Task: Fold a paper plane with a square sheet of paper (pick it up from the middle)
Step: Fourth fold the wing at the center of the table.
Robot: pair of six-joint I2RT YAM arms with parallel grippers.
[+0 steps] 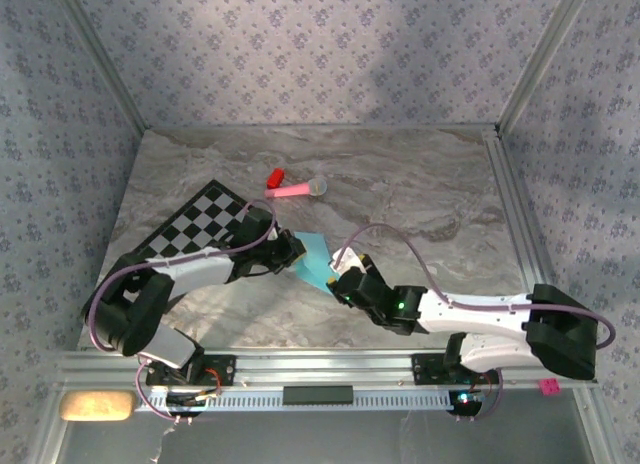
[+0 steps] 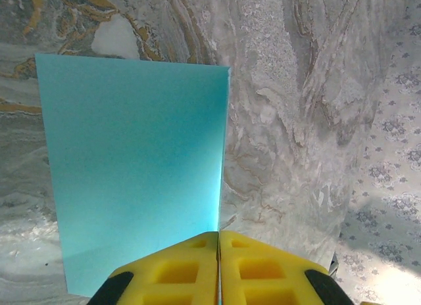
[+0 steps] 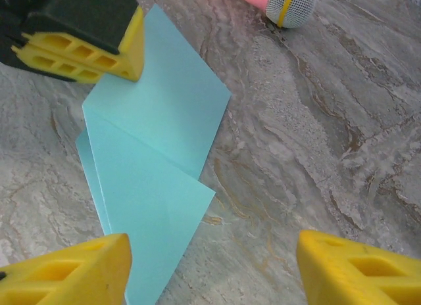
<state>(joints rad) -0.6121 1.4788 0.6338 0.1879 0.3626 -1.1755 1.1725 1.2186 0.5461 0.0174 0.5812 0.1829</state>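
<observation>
The light-blue square sheet of paper (image 1: pixel 316 256) lies on the marble table, folded into overlapping flaps with a diagonal crease (image 3: pixel 154 144). My left gripper (image 1: pixel 289 252) is shut on the sheet's left edge. In the left wrist view its yellow fingers (image 2: pixel 184 269) meet with the thin paper (image 2: pixel 131 167) pinched between them. My right gripper (image 1: pixel 340 280) hovers at the sheet's near right corner and stands open (image 3: pixel 212 272). Its left finger (image 3: pixel 66 272) is over the paper's lower flap, and its right finger (image 3: pixel 358 272) is over bare marble. Nothing is between them.
A black-and-white checkered mat (image 1: pixel 198 227) lies left of the paper, partly under the left arm. A pink stick toy (image 1: pixel 296 190) and a small red piece (image 1: pixel 274 176) lie beyond it. The toy's grey tip (image 3: pixel 289 1) is close to the sheet's far side.
</observation>
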